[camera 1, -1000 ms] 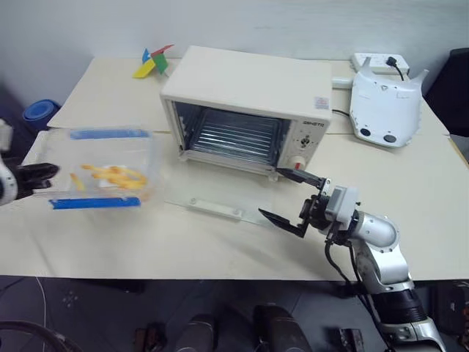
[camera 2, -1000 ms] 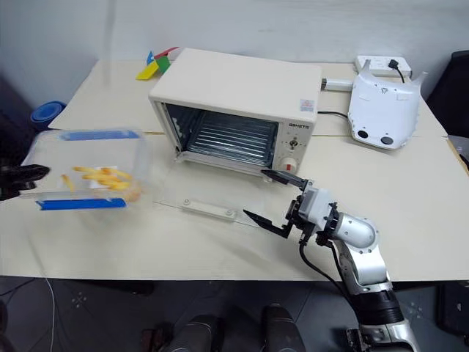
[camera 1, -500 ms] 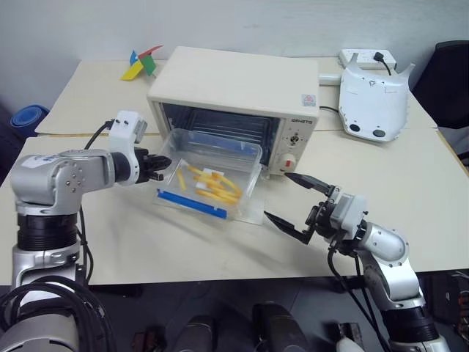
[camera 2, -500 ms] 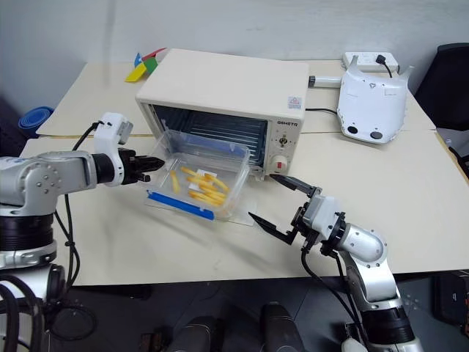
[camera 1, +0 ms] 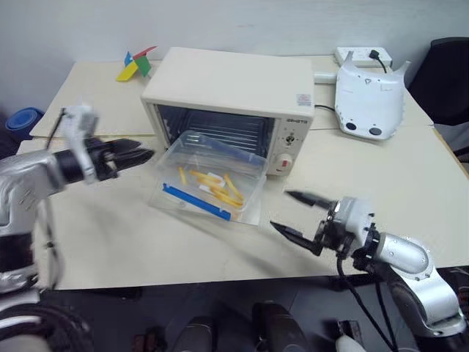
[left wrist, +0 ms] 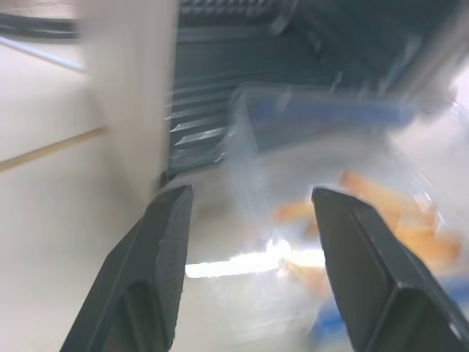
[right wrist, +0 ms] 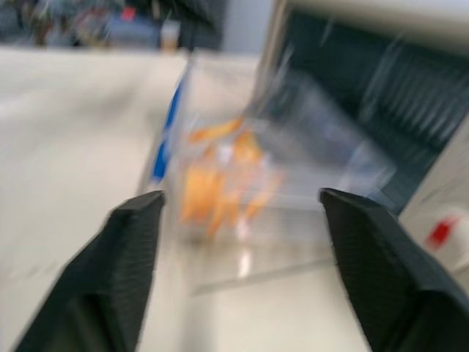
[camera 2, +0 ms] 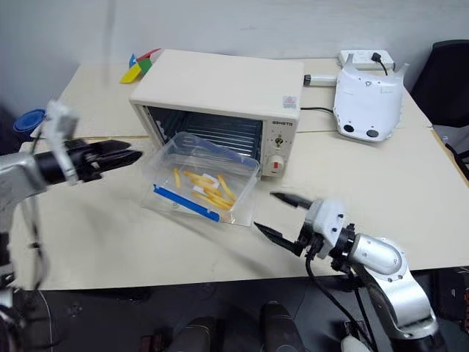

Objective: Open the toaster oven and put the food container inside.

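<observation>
The cream-white toaster oven [camera 1: 234,81] stands open at the table's middle, its glass door lying flat in front. The clear food container [camera 1: 209,183], with a blue clip and yellow strips, rests on that door, its far end at the oven's mouth. To the container's left, my left gripper [camera 1: 139,151] is open and a short way clear of it; the left wrist view has the container [left wrist: 330,169] ahead of the spread fingers [left wrist: 157,264]. My right gripper [camera 1: 281,210] is open, hovering to the right of the container and nearer the table's front edge.
A white rounded device [camera 1: 368,103] and a power strip [camera 1: 359,55] sit at the back right. A coloured paper toy [camera 1: 135,62] lies at the back left. A blue object [camera 1: 18,119] is beyond the table's left edge.
My left gripper opened, let go of the container and drew back to the left. The container now lies on the door. My right gripper pulled back toward me and its fingers narrowed somewhat.
</observation>
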You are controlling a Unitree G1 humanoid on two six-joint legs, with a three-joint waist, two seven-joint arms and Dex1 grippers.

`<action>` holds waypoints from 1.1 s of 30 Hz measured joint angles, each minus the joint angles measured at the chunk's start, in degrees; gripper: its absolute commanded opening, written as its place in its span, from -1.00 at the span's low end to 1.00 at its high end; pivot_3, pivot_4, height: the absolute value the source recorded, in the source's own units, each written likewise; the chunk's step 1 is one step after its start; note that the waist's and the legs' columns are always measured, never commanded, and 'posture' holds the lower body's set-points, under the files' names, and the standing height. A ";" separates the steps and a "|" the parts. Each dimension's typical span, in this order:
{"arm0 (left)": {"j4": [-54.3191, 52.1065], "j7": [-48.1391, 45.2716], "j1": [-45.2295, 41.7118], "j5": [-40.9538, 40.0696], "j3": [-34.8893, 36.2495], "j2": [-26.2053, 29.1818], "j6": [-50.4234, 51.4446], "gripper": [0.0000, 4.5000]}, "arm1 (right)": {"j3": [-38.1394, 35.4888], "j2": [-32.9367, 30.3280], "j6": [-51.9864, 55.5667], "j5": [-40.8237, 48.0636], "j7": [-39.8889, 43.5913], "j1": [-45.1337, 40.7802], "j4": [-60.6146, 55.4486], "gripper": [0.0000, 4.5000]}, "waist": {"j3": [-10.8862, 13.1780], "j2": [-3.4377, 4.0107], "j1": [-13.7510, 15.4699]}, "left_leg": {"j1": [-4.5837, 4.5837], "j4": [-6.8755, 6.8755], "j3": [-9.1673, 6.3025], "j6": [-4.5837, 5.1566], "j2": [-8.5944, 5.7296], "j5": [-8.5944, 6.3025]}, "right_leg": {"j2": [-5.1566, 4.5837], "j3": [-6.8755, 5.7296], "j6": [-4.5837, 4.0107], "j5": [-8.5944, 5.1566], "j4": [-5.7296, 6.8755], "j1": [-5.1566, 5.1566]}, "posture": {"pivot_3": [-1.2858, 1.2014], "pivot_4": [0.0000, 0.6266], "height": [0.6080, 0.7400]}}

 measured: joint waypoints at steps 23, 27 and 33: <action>13.36 5.69 -2.93 11.74 -9.89 -24.68 -27.14 -1.00 | 10.98 13.88 -0.80 -17.42 -9.14 -22.46 24.41 -1.00 | -0.01 -0.14 0.90 | -0.14 0.25 -0.04 0.19 -0.17 -0.01 | -0.05 -0.06 0.17 0.11 0.14 -0.07 | 0.03 -0.52 1.00; 17.18 10.82 -6.03 12.66 -8.32 -27.19 -29.80 -1.00 | 10.81 17.32 -5.65 -19.32 -10.44 -27.47 32.99 -1.00 | -0.01 -0.15 0.82 | -0.15 0.25 -0.03 0.18 -0.17 -0.01 | -0.06 -0.06 0.17 0.11 0.15 -0.12 | 0.03 -0.52 1.00; 23.01 14.44 -10.18 14.20 -8.11 -32.22 -34.16 -1.00 | 9.25 22.99 -10.94 -23.09 -16.62 -33.95 45.39 -1.00 | -0.02 -0.14 -0.69 | -0.16 0.49 0.03 0.14 -0.15 0.00 | -0.04 -0.03 0.17 0.12 0.33 -0.13 | 0.03 -0.52 1.00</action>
